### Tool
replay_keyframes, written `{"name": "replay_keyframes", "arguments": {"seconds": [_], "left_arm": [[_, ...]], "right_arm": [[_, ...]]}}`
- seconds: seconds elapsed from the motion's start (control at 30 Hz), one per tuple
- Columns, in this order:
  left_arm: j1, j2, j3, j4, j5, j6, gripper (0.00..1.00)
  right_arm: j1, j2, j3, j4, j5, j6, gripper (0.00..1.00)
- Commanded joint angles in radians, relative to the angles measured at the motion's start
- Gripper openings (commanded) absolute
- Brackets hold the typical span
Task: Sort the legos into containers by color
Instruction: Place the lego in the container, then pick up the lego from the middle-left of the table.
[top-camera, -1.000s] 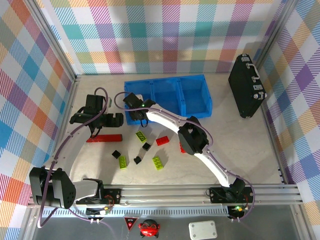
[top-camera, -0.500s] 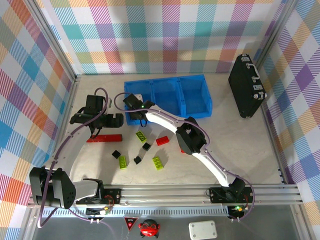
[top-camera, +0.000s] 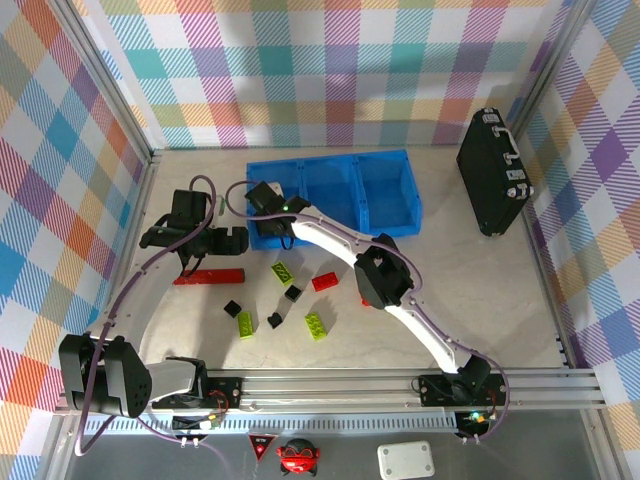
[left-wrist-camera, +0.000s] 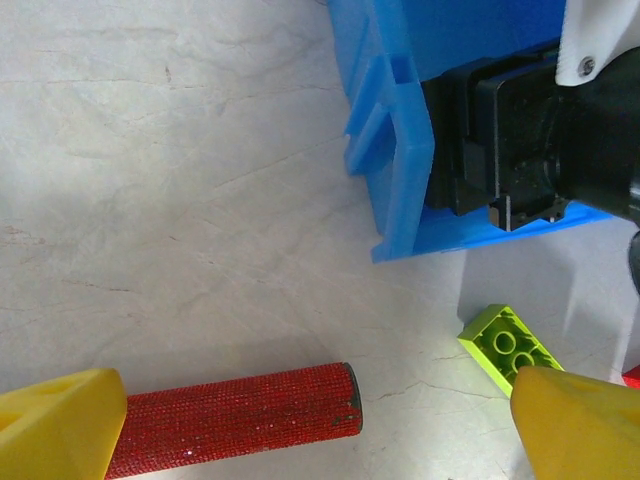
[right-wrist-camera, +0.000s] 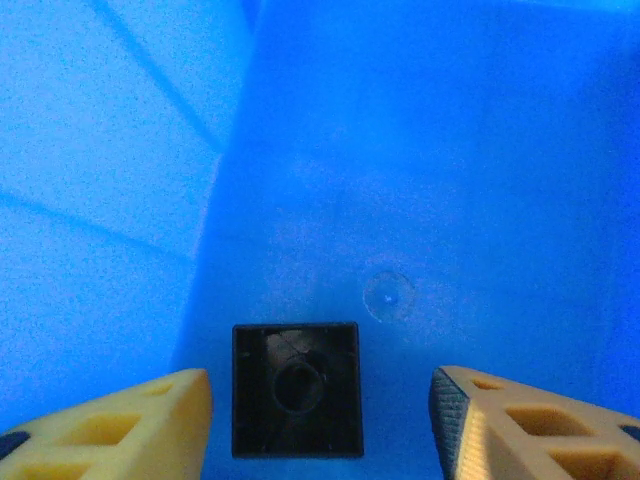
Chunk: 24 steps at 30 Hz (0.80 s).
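Left wrist view: the left pincer (left-wrist-camera: 318, 432) hangs toward the left edge of the counter (left-wrist-camera: 150, 200). Its yellow fingers are spread wide above the long red glittery bar with a black end (left-wrist-camera: 230, 420) and hold nothing. I judge it is parked clear of the other arm's work. Just right of the bar a lime-green studded brick (left-wrist-camera: 508, 345) lies loose off the near-left corner of the translucent blue three-bin tray (top-camera: 390, 205), which sits toward the far edge. The right pincer (right-wrist-camera: 320, 405) reaches down into the leftmost bin with its jaws parted. A small black cube brick (right-wrist-camera: 296, 388) lies free on the bin floor between them, clear of both pads, so black probably belongs in this bin. More black, green and red bricks (top-camera: 293, 293) wait on the counter before the tray.
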Motion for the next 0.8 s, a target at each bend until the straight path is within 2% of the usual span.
{"name": "replay_keyframes", "arguments": {"seconds": [0.0,0.4,0.5,0.77], "left_arm": [[-0.005,0.005,-0.002,0.009,0.038,-0.015,0.97],[-0.005,0.039,0.006,-0.001,0.071,-0.009,0.89],[-0.004,0.052,0.012,-0.007,0.075,-0.013,0.84],[-0.005,0.08,0.021,-0.017,0.087,-0.037,0.82]], "right_arm": [[0.006,-0.126,0.033,-0.04,0.002,-0.02,0.62],[0.006,-0.288,-0.003,-0.204,-0.072,-0.021,0.61],[0.006,-0.349,-0.068,-0.23,-0.107,-0.022,0.6],[0.006,-0.546,-0.38,-0.223,-0.179,0.004,0.57]]}}
